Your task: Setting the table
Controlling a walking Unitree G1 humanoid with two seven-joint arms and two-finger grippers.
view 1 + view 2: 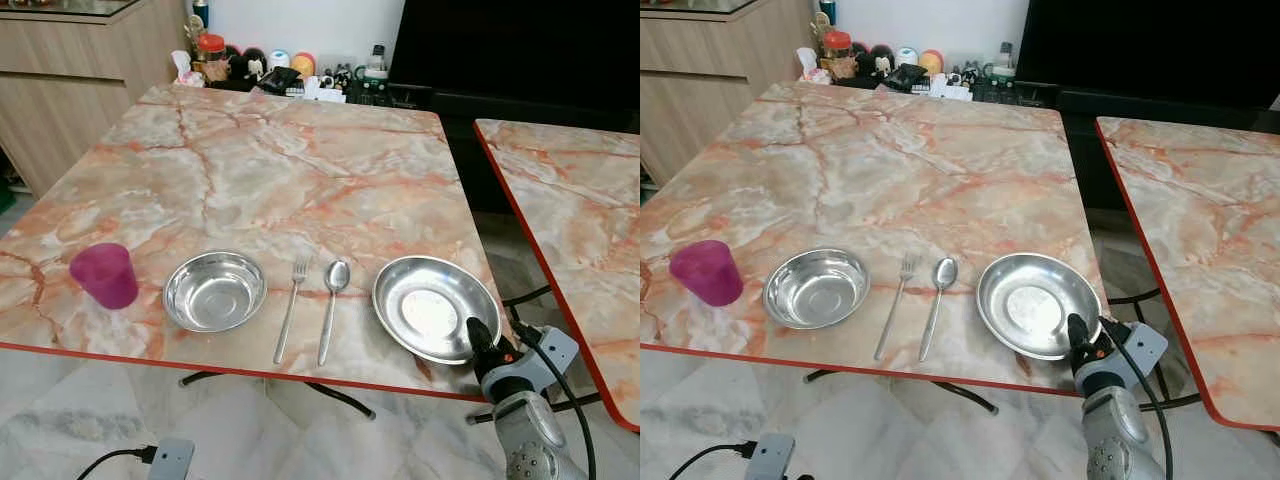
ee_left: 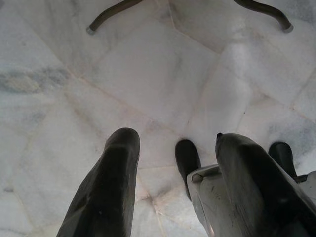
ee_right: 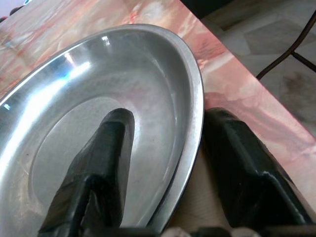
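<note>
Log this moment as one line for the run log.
right gripper: open, straddling plate rim | left gripper: idle over floor | cup, bowl, fork, spoon: laid out

— What's the room like?
— Pale marble floor (image 2: 163, 84), wooden cabinets (image 1: 70, 80) at left, a second marble-patterned worktop (image 1: 570, 230) at right.
— Behind?
— White wall (image 1: 300, 25), dark screen (image 1: 520, 50).

home dining rm | marble table (image 1: 300, 170) | wood cabinet (image 1: 70, 70) w/ knick-knacks (image 1: 260, 65)

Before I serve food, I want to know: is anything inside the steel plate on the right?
No food or objects lie in the plate. One finger of the right gripper reaches over its basin, the other sits outside the rim. The table under the plate is bare.
</note>
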